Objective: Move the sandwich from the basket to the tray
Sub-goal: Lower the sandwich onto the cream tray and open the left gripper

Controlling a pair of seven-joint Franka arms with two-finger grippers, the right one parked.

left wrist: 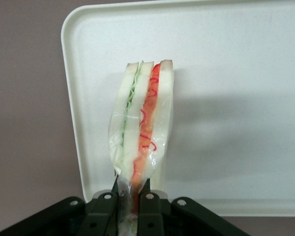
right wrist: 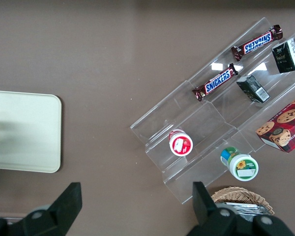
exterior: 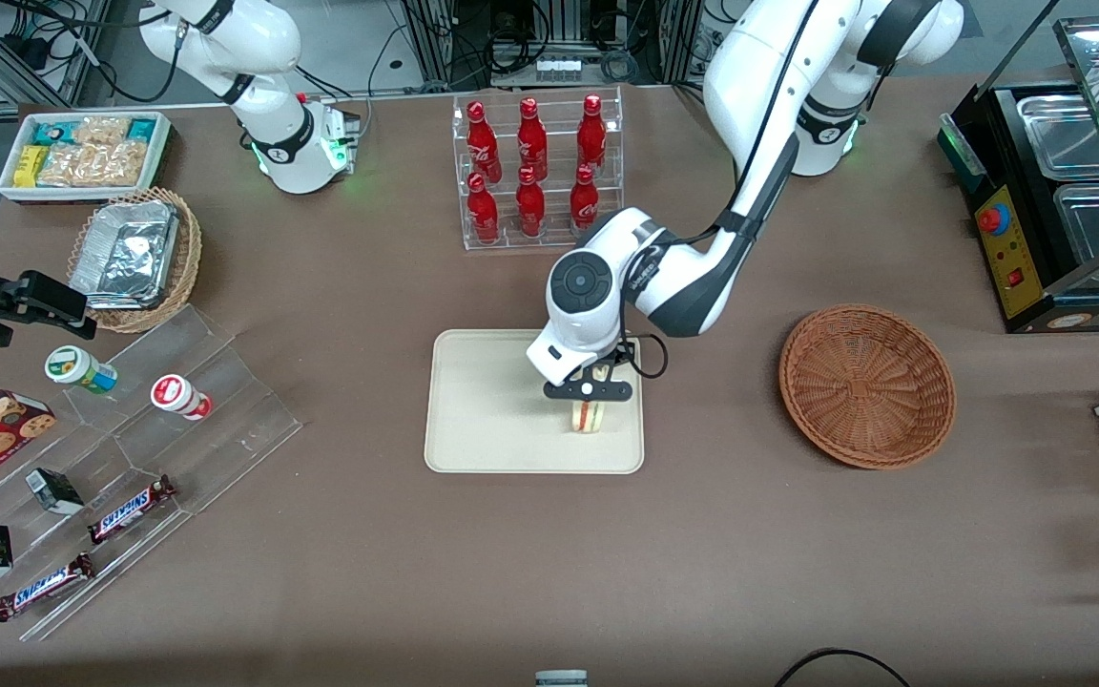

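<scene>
The sandwich point(exterior: 589, 417) is a pale bread wedge in clear wrap with red-orange and green filling. It hangs from my left gripper point(exterior: 588, 401) over the cream tray point(exterior: 483, 410), near the tray's edge toward the working arm's end. In the left wrist view the gripper point(left wrist: 130, 194) is shut on the sandwich point(left wrist: 141, 118) by its wrapped end, with the tray point(left wrist: 236, 98) below it. I cannot tell whether the sandwich touches the tray. The reddish-brown woven basket point(exterior: 866, 385) is empty and lies beside the tray, toward the working arm's end.
A clear rack of red bottles point(exterior: 535, 167) stands farther from the camera than the tray. A clear stepped shelf point(exterior: 130, 458) with snacks and a tan basket with foil point(exterior: 134, 258) lie toward the parked arm's end. A black machine with metal trays point(exterior: 1055, 191) stands past the basket.
</scene>
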